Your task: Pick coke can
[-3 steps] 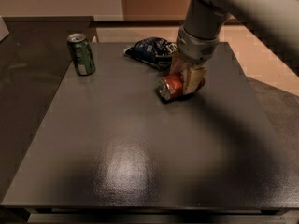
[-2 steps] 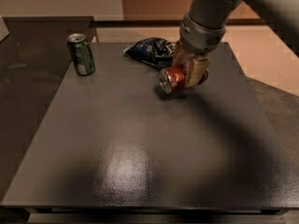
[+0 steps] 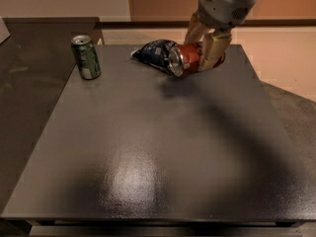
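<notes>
we see the gripper (image 3: 198, 55) clamped on the coke can (image 3: 183, 59), held sideways over the table (image 3: 148, 162) beside a bag (image 3: 154, 53); 1 green can (image 3: 86, 57) stands left.

Dim, warm light, apparently from overhead. I see a broad soft glare patch on the dark table (image 3: 129, 174) toward its front edge. The gripper (image 3: 198, 54) hangs over the far right of the table, clamped on the coke can (image 3: 183, 59), and casts a diffuse shadow just below, spreading toward me.
</notes>
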`<state>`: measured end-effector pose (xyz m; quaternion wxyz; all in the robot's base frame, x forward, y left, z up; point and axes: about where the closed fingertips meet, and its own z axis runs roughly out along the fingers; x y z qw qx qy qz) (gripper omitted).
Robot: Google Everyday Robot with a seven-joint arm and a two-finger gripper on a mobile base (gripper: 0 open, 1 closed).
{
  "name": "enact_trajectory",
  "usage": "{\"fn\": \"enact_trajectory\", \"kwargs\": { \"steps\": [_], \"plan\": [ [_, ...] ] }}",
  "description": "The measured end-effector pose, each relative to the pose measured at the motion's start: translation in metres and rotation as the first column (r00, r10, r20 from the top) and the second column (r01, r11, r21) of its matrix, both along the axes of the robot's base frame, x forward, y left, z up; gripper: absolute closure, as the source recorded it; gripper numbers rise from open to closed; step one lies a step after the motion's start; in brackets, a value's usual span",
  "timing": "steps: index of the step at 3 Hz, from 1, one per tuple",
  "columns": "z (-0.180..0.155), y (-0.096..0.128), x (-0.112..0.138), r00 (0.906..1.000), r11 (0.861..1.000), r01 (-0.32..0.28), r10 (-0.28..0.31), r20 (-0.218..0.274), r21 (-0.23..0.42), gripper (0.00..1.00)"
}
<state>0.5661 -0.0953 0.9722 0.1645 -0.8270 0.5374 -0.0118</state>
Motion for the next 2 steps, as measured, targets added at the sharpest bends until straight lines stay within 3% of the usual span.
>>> {"fn": "enact_trajectory", "kwargs": {
  "steps": [1,2],
  "plan": [
    [0.0355,-0.0005,0.0003,0.9985,0.998,-0.012,0.009,0.055,0.057,1.0],
    [0.037,0.0032,0.0052,0.9973,0.998,-0.012,0.007,0.073,0.067,1.0]
  ]
}}
